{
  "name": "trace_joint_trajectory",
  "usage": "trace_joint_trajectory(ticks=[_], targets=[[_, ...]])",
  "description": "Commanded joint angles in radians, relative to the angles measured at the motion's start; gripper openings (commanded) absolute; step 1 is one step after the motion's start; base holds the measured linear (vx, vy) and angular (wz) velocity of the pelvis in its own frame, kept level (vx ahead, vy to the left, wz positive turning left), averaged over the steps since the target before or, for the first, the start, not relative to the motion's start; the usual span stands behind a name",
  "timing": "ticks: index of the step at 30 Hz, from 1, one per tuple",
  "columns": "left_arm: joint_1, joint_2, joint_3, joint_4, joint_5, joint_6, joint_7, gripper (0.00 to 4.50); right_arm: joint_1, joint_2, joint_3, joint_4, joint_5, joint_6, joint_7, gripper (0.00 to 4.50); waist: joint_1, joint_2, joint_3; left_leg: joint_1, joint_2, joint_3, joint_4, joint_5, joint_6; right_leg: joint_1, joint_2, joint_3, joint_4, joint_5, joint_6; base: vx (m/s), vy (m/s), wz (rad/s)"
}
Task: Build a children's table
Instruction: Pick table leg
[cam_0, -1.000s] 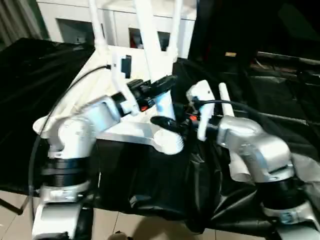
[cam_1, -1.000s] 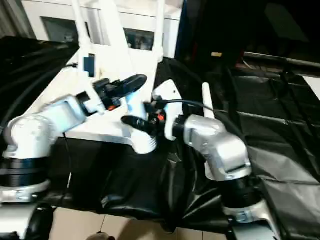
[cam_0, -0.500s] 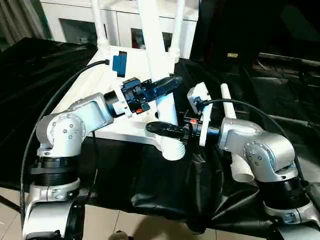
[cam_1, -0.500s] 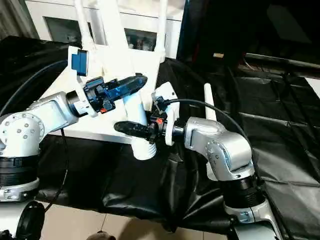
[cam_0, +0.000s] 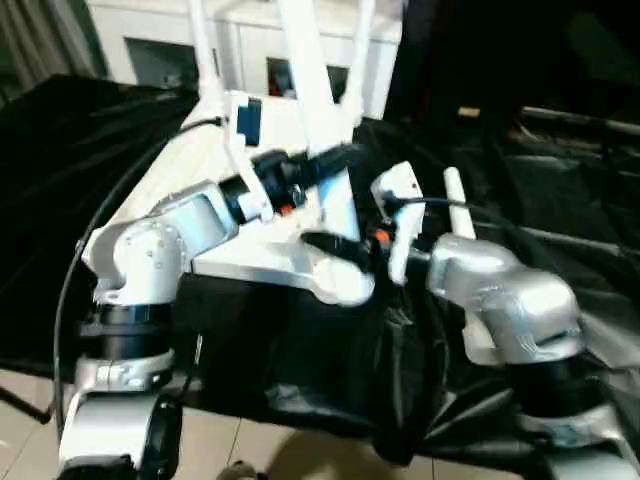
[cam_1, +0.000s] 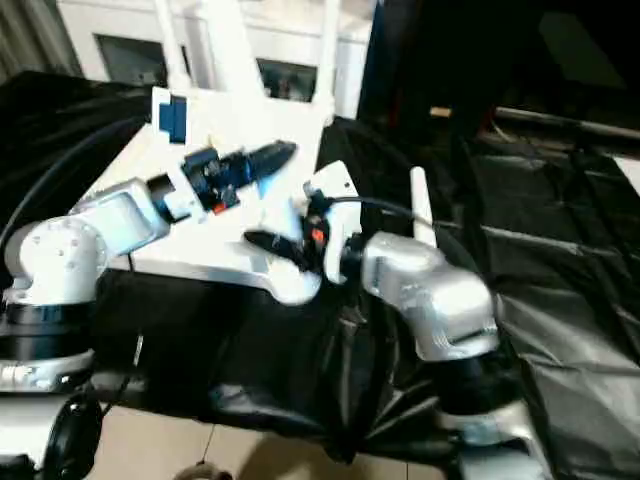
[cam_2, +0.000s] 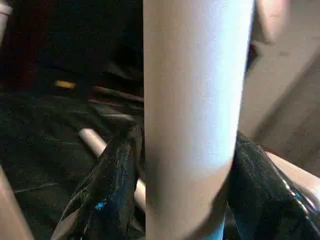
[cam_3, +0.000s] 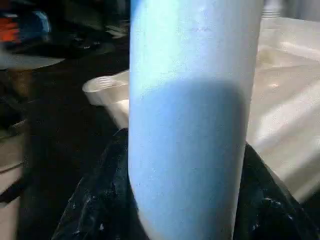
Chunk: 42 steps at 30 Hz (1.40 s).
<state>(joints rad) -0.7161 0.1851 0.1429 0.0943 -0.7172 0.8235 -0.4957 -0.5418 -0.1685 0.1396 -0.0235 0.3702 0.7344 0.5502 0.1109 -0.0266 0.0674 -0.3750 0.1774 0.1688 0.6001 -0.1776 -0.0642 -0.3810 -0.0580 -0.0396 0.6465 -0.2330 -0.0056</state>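
Observation:
The white tabletop (cam_0: 240, 262) lies underside up on a black-draped table. Two legs (cam_0: 202, 60) stand in its far corner sockets. A third leg (cam_0: 305, 80) rises from the near corner socket (cam_0: 345, 285), leaning slightly. My left gripper (cam_0: 335, 160) is shut on this leg partway up, a black finger (cam_2: 112, 185) on each side of it. My right gripper (cam_0: 325, 243) is shut on the same leg (cam_3: 195, 75) lower down, just above the socket. One more leg (cam_0: 453, 195) lies loose on the cloth behind my right forearm.
A white glass-door cabinet (cam_0: 150, 45) stands behind the table. Black cloth (cam_0: 560, 200) covers the surface to the right of the tabletop and hangs over the front edge, with tiled floor (cam_0: 230, 450) below.
The camera has shaken and shifted. Both grippers remain at the near leg, the left above the right; the leg stays in its socket.

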Motion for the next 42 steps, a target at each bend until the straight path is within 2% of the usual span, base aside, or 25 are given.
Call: trace_joint_trajectory(ticks=[1,4,5,8,10,13,16,19,20,22,28,29,31,33,34,35,37,40,42], targets=[[-0.012,-0.015,0.012,0.026,0.054,-0.029,0.091,2.95,-0.015,0.011,0.01,0.004,-0.052,-0.062,-0.067,1.86,-0.001,0.017,-0.079,0.015,0.042,-0.017,-0.065,-0.085,-0.064,0.055,-0.075,0.046,-0.066,0.097,-0.197,0.0,0.0,0.0],[-0.009,-0.062,0.031,0.026,0.053,-0.051,0.15,3.08,-0.021,0.029,0.036,0.033,-0.115,-0.117,-0.139,1.86,-0.001,0.017,-0.079,0.014,0.04,-0.016,-0.065,-0.081,-0.064,0.057,-0.074,0.046,-0.065,0.117,-0.193,0.0,0.0,0.0],[-0.01,-0.077,0.039,0.027,0.047,-0.05,0.167,3.1,-0.025,0.036,0.045,0.044,-0.136,-0.137,-0.162,1.86,-0.001,0.013,-0.079,0.013,0.039,-0.016,-0.064,-0.077,-0.064,0.058,-0.074,0.046,-0.065,0.124,-0.193,0.0,0.0,0.0],[-0.008,-0.099,0.032,0.03,0.051,-0.052,0.19,3.1,-0.035,0.064,0.052,0.072,-0.182,-0.194,-0.211,1.86,-0.002,0.015,-0.078,0.014,0.039,-0.015,-0.064,-0.086,-0.059,0.055,-0.073,0.047,-0.065,0.117,-0.193,0.0,0.0,0.0],[-0.01,-0.11,0.039,0.037,0.054,-0.061,0.217,2.81,-0.046,0.078,0.051,0.086,-0.203,-0.207,-0.238,1.86,-0.004,0.014,-0.077,0.015,0.04,-0.016,-0.066,-0.096,-0.057,0.054,-0.072,0.046,-0.066,0.107,-0.185,0.0,0.0,0.0],[-0.011,-0.121,0.047,0.038,0.055,-0.068,0.225,2.74,-0.05,0.085,0.052,0.096,-0.211,-0.217,-0.245,1.86,-0.004,0.013,-0.077,0.015,0.04,-0.016,-0.066,-0.097,-0.055,0.055,-0.071,0.047,-0.066,0.108,-0.181,0.0,0.0,0.0],[-0.01,-0.121,0.049,0.034,0.057,-0.069,0.225,2.39,-0.051,0.086,0.062,0.104,-0.224,-0.234,-0.249,1.86,-0.003,0.013,-0.078,0.014,0.039,-0.016,-0.065,-0.089,-0.051,0.054,-0.071,0.047,-0.065,0.12,-0.175,0.0,0.0,0.0],[-0.008,-0.122,0.054,0.028,0.057,-0.068,0.233,2.34,-0.047,0.088,0.067,0.109,-0.233,-0.249,-0.253,1.86,-0.004,0.014,-0.077,0.014,0.039,-0.016,-0.065,-0.096,-0.051,0.054,-0.071,0.047,-0.066,0.116,-0.172,0.0,0.0,0.0],[-0.008,-0.122,0.055,0.028,0.056,-0.067,0.233,2.11,-0.047,0.088,0.067,0.11,-0.234,-0.251,-0.253,1.86,-0.004,0.014,-0.077,0.015,0.039,-0.016,-0.065,-0.097,-0.051,0.055,-0.072,0.047,-0.066,0.116,-0.172,0.0,0.0,0.0],[-0.006,-0.121,0.058,0.025,0.048,-0.064,0.229,2.0,-0.048,0.091,0.067,0.116,-0.241,-0.264,-0.255,1.86,-0.005,0.014,-0.076,0.015,0.039,-0.016,-0.066,-0.102,-0.051,0.053,-0.072,0.047,-0.067,0.107,-0.173,0.0,0.0,0.0],[-0.008,-0.117,0.063,0.023,0.027,-0.064,0.204,1.9,-0.051,0.085,0.08,0.123,-0.252,-0.305,-0.219,1.86,-0.007,0.015,-0.077,0.015,0.039,-0.016,-0.065,-0.103,-0.052,0.054,-0.071,0.047,-0.066,0.112,-0.174,0.0,0.0,0.0],[-0.009,-0.115,0.062,0.024,0.025,-0.065,0.198,1.89,-0.051,0.086,0.078,0.121,-0.248,-0.305,-0.215,2.21,-0.008,0.014,-0.076,0.014,0.039,-0.016,-0.065,-0.101,-0.049,0.055,-0.071,0.047,-0.066,0.115,-0.175,0.0,0.0,0.0],[-0.01,-0.104,0.058,0.019,0.014,-0.058,0.169,1.89,-0.047,0.096,0.049,0.11,-0.201,-0.277,-0.189,2.56,-0.009,0.015,-0.077,0.014,0.039,-0.016,-0.065,-0.102,-0.043,0.055,-0.071,0.047,-0.065,0.121,-0.178,0.0,0.0,0.0],[-0.008,-0.089,0.049,0.011,0.002,-0.043,0.135,1.88,-0.046,0.093,0.029,0.098,-0.173,-0.254,-0.167,2.64,-0.011,0.014,-0.077,0.016,0.039,-0.016,-0.065,-0.105,-0.036,0.054,-0.071,0.047,-0.065,0.121,-0.181,0.0,0.0,0.0],[-0.007,-0.083,0.045,0.007,-0.001,-0.037,0.122,1.85,-0.046,0.092,0.021,0.094,-0.154,-0.235,-0.153,2.88,-0.011,0.015,-0.077,0.015,0.04,-0.016,-0.065,-0.1,-0.035,0.053,-0.071,0.046,-0.064,0.121,-0.186,0.0,0.0,0.0],[-0.003,-0.059,0.03,-0.01,-0.016,-0.013,0.077,1.85,-0.046,0.08,0.003,0.077,-0.118,-0.195,-0.117,2.88,-0.013,0.014,-0.076,0.016,0.039,-0.015,-0.065,-0.1,-0.031,0.054,-0.069,0.046,-0.064,0.123,-0.189,0.0,0.0,0.0],[0.001,-0.045,0.022,-0.022,-0.026,0.002,0.05,1.85,-0.045,0.07,-0.005,0.067,-0.1,-0.176,-0.097,3.01,-0.013,0.016,-0.076,0.016,0.04,-0.015,-0.065,-0.095,-0.027,0.053,-0.069,0.046,-0.064,0.126,-0.197,0.0,0.0,0.0],[0.007,0.026,-0.001,-0.066,-0.078,0.063,-0.074,1.85,-0.047,0.001,-0.038,0.026,0.016,-0.015,0.022,3.04,-0.01,0.016,-0.077,0.017,0.04,-0.016,-0.065,-0.093,-0.025,0.056,-0.07,0.045,-0.062,0.118,-0.203,0.0,0.0,0.0],[0.009,0.068,-0.014,-0.086,-0.098,0.085,-0.15,1.85,-0.043,-0.055,-0.03,0.005,0.052,0.054,0.098,3.04,-0.008,0.017,-0.075,0.017,0.038,-0.016,-0.065,-0.093,-0.024,0.055,-0.067,0.045,-0.063,0.112,-0.205,0.0,0.0,0.0]])
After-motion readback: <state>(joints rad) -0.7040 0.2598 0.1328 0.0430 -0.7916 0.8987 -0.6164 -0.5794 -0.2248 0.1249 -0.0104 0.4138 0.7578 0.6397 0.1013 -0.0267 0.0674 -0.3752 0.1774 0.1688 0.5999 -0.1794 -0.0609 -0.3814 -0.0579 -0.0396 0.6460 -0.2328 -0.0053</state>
